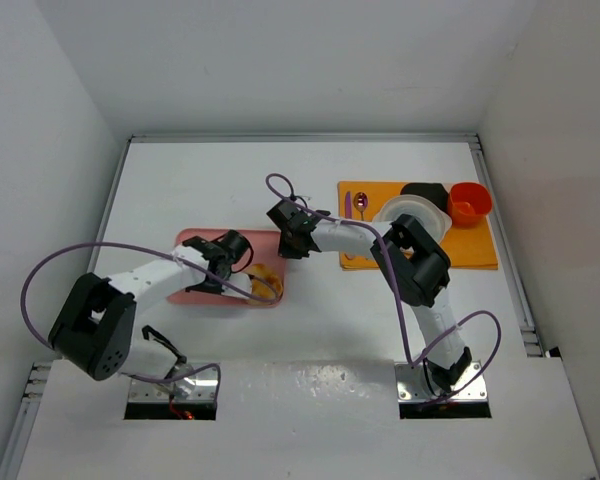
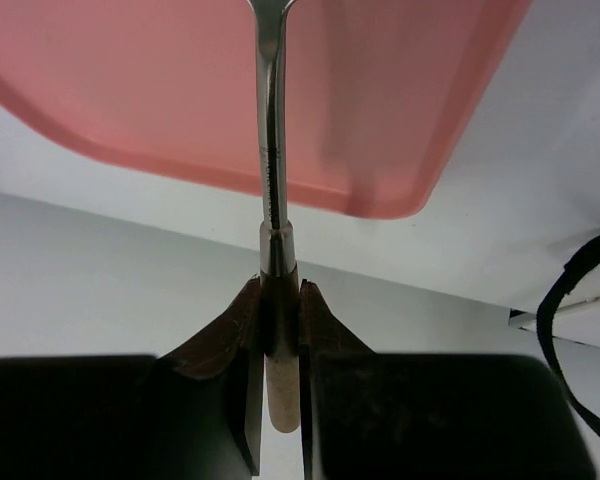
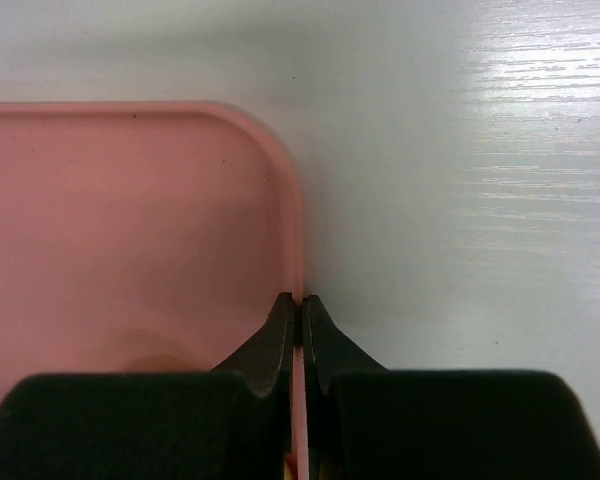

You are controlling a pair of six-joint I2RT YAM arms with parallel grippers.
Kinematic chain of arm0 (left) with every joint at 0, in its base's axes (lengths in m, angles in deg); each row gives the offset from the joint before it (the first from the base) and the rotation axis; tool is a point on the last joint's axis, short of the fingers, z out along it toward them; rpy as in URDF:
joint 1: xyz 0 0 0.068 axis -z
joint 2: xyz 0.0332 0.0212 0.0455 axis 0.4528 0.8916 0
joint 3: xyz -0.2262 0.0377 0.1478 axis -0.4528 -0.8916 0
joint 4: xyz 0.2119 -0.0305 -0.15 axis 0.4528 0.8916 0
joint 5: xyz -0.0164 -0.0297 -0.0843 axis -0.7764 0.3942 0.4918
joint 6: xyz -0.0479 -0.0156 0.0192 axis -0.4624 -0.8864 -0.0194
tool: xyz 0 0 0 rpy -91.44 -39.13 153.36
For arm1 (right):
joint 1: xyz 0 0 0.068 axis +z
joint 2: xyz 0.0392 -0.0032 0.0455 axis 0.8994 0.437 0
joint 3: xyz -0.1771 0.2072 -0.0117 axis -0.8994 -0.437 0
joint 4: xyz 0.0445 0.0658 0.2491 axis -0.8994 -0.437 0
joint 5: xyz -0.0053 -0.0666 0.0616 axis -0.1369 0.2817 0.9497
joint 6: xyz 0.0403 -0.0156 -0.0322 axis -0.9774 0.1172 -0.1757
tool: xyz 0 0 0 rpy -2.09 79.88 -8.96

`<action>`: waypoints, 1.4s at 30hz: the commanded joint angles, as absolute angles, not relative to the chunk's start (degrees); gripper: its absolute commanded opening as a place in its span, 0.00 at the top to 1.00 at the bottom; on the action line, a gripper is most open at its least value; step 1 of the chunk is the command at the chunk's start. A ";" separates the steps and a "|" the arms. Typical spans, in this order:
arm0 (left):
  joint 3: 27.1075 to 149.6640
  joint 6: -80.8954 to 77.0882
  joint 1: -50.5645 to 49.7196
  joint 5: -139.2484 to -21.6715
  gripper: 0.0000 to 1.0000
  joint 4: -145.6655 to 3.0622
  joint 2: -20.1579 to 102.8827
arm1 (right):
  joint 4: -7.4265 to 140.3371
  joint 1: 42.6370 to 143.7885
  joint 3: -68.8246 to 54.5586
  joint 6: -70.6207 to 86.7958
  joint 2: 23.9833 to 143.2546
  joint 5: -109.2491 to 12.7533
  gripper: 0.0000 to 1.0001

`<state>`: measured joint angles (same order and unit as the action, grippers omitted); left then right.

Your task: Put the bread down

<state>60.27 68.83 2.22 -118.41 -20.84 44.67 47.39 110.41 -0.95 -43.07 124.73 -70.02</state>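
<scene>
Left end effector (image 2: 280, 290) clamps utensil (image 2: 270, 150); right (image 3: 297, 300) clamps tray (image 3: 130, 220).

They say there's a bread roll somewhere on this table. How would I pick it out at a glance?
Find the flat pink tray just left of the table's middle, where the two arms' tips meet. At its near right corner sits the bread, a small rounded lump. It is the only golden-yellow thing there, set against plain pink tray and white table.
</scene>
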 commanded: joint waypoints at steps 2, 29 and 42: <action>62.97 66.02 4.89 -115.62 1.00 -19.28 46.46 | 42.35 111.11 -2.26 -43.90 124.79 -71.18 1.00; 68.94 58.46 -0.30 -101.73 1.00 -16.03 38.55 | 44.02 108.12 0.99 -39.68 119.27 -70.13 0.57; 98.27 44.49 9.72 -99.71 1.00 -14.35 59.97 | 44.82 90.45 -7.61 -32.55 99.14 -71.71 0.45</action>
<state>88.60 51.74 7.38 -101.63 -12.01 52.56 46.01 93.01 -2.78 -33.89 106.50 -69.32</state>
